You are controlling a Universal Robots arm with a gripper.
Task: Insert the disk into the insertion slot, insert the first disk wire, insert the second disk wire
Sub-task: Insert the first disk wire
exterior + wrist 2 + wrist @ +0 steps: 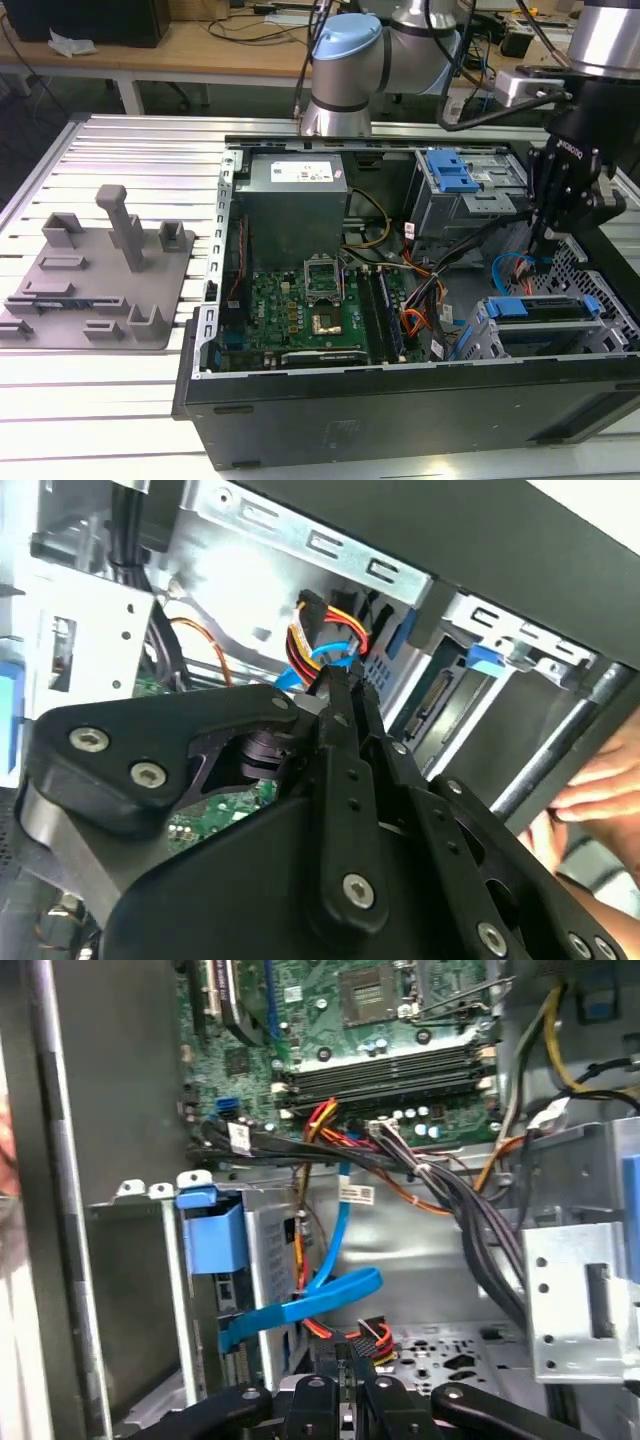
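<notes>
Aluminium slats make the table [110, 400], and on it lies the open black computer case [400, 415]. At the exterior view's right, near the front wall of the case, sits the grey perforated drive cage, whose bay is the insertion slot [476, 338]. The disk [540, 308] lies inside this slot with its blue carrier frame showing along the top, so the first step looks done. In the second wrist view the disk's socket [440, 695] looks bare, with no plug in it.

The gripper [541, 250] hangs just above and behind the cage. Its fingers [345, 740] are pressed close together and seem to pinch the black plug of the disk wire [372, 1338], the one with red, yellow and black strands. The blue data cable [330, 1295] curls directly beside this plug, touching it or nearly so.

Several things could go wrong from here. The plug probably fits one way only, so a small tilt in the pinch could make it jam against the socket or bend it. The blue cable could get caught between plug and socket. The hold is at the very fingertips, so the stiff strands could twist the plug out. A person's hand [595, 795] is just outside the case wall, near the arm.
</notes>
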